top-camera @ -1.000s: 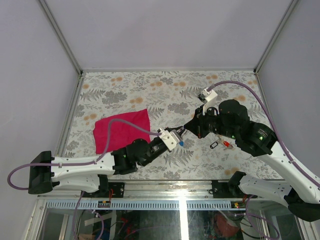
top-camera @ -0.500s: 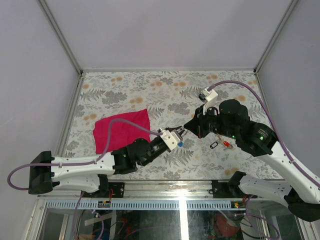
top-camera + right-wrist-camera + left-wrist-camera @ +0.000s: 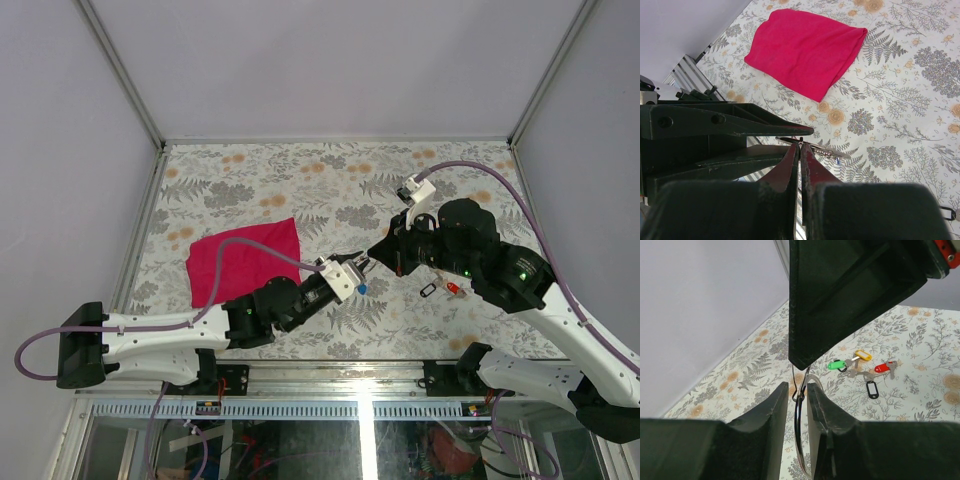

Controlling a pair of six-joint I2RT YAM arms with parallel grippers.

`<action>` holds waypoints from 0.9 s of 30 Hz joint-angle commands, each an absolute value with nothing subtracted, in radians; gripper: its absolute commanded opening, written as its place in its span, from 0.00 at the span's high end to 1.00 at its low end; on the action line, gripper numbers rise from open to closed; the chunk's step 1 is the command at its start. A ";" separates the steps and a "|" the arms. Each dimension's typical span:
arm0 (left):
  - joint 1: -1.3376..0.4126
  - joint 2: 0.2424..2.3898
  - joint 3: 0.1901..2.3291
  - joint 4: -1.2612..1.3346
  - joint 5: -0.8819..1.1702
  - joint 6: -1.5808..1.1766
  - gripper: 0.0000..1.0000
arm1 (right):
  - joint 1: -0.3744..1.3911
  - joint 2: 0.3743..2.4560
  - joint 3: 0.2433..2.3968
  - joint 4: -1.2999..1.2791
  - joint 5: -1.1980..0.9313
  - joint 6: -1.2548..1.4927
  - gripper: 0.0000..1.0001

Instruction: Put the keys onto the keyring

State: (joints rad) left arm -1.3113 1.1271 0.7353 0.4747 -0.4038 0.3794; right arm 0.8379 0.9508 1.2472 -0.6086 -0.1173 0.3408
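Right gripper pinched shut on top of keyring, steadying it mid-air. Left gripper jaws slightly apart, keyring loose between them (handover, likely). Keys lie on table beyond, waiting.

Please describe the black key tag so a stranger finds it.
On the flowered table, right of centre, lies a cluster of keys. The black tag lies beside the red tag; the green tag and yellow tag are bright too, only it is dark.
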 commanded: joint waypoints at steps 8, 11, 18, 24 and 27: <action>-1.314 1.105 0.757 0.556 -0.422 0.396 0.76 | 0.841 0.948 1.297 -0.576 -0.132 0.345 1.00; -1.316 1.099 0.755 0.556 -0.422 0.395 0.76 | 0.840 0.950 1.296 -0.576 -0.134 0.346 1.00; -1.314 1.097 0.753 0.558 -0.422 0.396 0.73 | 0.840 0.953 1.292 -0.574 -0.139 0.347 1.00; -1.315 1.098 0.754 0.561 -0.422 0.397 0.73 | 0.841 0.957 1.290 -0.574 -0.144 0.348 1.00; -1.316 1.097 0.754 0.563 -0.421 0.396 0.73 | 0.841 0.959 1.289 -0.574 -0.146 0.349 1.00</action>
State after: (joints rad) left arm -1.3113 1.1168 0.7353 0.4782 -0.4084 0.3813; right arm 0.8379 0.9520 1.2472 -0.6086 -0.1249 0.3408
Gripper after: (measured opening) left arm 0.272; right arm 0.011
